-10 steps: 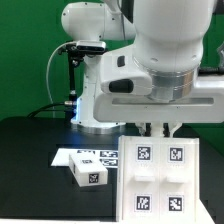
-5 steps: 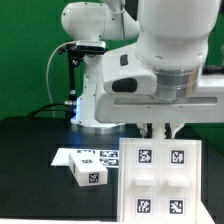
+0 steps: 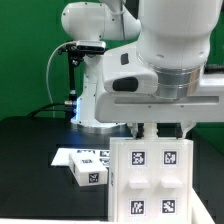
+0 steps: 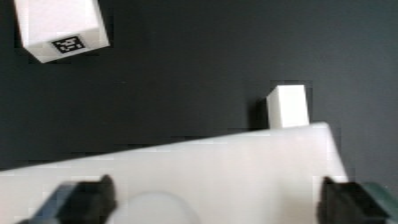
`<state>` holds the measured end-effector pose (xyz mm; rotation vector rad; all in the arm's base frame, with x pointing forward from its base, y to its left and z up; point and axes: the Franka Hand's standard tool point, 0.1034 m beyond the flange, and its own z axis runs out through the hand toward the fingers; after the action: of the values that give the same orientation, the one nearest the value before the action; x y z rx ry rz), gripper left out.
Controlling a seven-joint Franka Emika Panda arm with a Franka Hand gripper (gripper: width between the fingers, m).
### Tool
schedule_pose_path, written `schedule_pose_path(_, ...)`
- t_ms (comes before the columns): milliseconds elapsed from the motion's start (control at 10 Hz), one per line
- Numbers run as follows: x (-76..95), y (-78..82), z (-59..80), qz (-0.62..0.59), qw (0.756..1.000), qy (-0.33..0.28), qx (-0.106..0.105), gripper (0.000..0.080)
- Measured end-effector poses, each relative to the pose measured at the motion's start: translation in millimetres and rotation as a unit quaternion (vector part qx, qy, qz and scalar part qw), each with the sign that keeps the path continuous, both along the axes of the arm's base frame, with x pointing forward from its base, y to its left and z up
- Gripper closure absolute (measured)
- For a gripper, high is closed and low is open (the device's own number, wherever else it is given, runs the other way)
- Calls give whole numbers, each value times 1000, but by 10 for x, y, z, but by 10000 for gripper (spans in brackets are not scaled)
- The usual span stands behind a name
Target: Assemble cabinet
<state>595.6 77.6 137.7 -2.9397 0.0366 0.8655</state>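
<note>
My gripper (image 3: pixel 160 128) hangs part open, holding nothing, over the cabinet (image 3: pixel 150 182)'s far edge, so I would open it fully and lift away gently to avoid tipping it.

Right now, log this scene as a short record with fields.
cabinet: white body, four tags facing the exterior camera
gripper: at the cabinet's top edge, fingers either side; grip cannot be told
small tagged block: beside the cabinet, on the exterior view's left
marker board: flat behind the block
table: black
</note>
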Motion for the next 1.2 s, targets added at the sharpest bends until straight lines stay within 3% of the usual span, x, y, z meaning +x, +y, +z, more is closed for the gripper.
schedule_pose_path(100,63,-7,48,-7,1000,8,7,85)
schedule_pose_path(200,158,-28,77,-8,1000,2,8,27)
schedule_pose_path(600,190,-33,230,3,1000,11,-2,1)
schedule_pose_path(800,-54,-156,366,17,1000,-20,12,2)
schedule_pose_path(900,-257,-319,360,15,999,-27,16,2)
schedule_pose_path(1000,-357,-487,372,21,999,-32,23,2)
schedule_pose_path(1100,-348,-600,376,7,999,-51,16,2)
schedule_pose_path(1200,-481,-543,261,2,998,-54,12,2)
